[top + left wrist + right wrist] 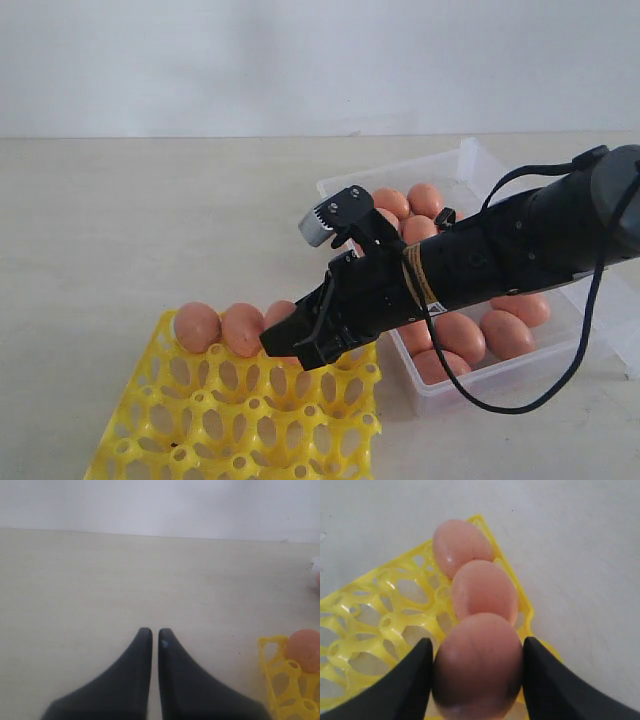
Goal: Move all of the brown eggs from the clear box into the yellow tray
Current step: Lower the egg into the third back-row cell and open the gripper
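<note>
Right gripper (477, 642): clamped on one brown egg (477, 680), which I hold over the yellow tray (375, 610), at its edge row.
Neighbours: two seated eggs (482, 587) just beside mine.
Risk: if I let go off-centre, the egg may knock its neighbour or roll off the rim.
Clear box (490, 385): more eggs (505, 335) inside.

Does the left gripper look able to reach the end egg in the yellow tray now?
Probably yes: only bare table lies between the left gripper and the end egg on the yellow tray.

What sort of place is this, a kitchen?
Likely a robot test bench, not a kitchen: a bare table, a blank wall, and a robot arm gripping an egg by a yellow tray.
</note>
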